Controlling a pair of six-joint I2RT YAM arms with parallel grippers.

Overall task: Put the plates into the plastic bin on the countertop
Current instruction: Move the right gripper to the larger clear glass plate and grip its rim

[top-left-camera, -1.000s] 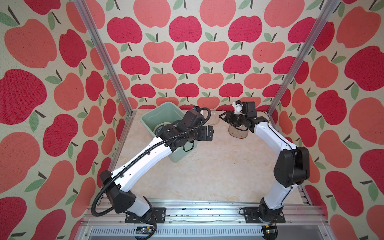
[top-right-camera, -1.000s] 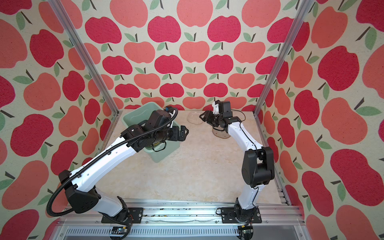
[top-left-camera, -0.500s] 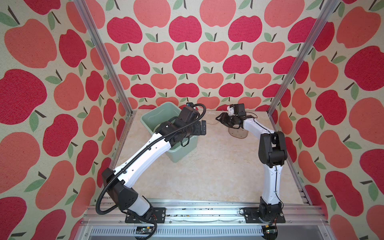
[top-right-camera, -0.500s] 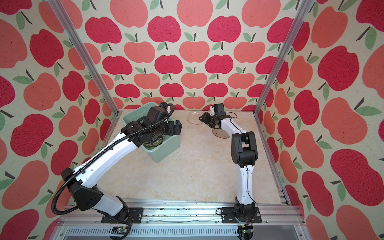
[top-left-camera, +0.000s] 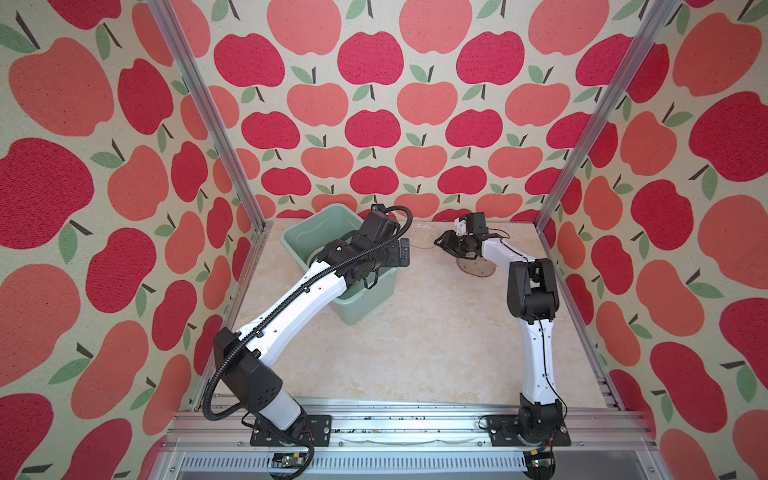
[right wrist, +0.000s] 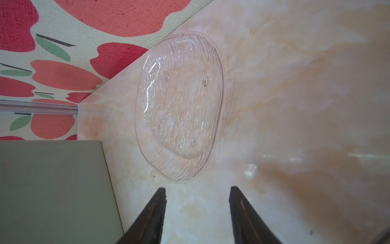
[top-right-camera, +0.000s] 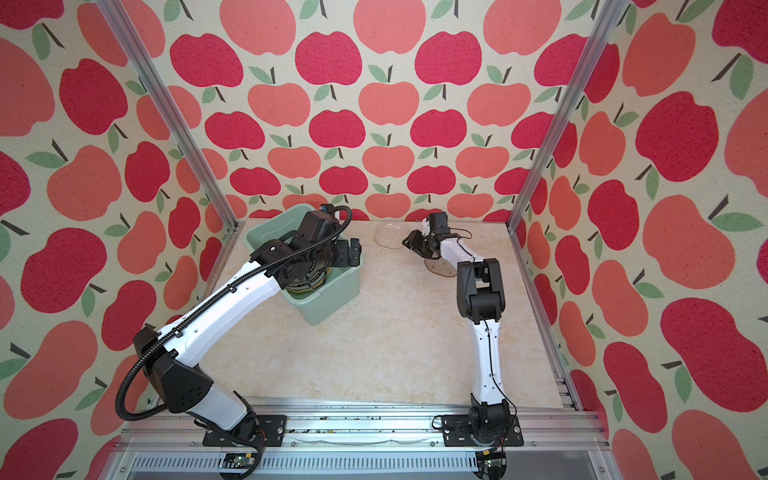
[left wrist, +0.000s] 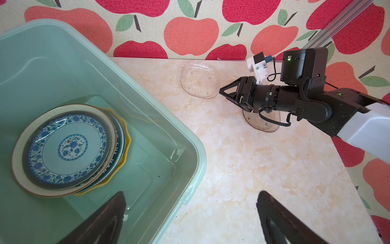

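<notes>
Looking down in both top views, you find the plastic bin (top-left-camera: 322, 224) at about ten o'clock on the countertop (top-left-camera: 415, 340), but your left arm (top-left-camera: 299, 303) covers most of its opening. The left wrist view shows what is inside. A stack of plates (left wrist: 69, 147) lies on the bin floor, with a blue-flowered one on top and a yellow scalloped edge (left wrist: 127, 141) peeping out beneath. You cannot count how many lie between.

The left gripper (left wrist: 191, 195) hangs over the bin's rim with its fingers spread wide and nothing between them. Only the tips show, because the frame cuts off the rest.

Two dishes lie outside the bin. The clear plate (right wrist: 179, 105) sits flat at twelve o'clock, near the back wall (top-left-camera: 374, 124), and is faint against the marble in both top views. The smoky plate (left wrist: 262, 123) lies at one o'clock, half hidden under your right arm (left wrist: 306, 101).

The right gripper (right wrist: 197, 189) points at the clear plate, just short of its edge. Its fingers are parted over bare countertop and hold nothing.
</notes>
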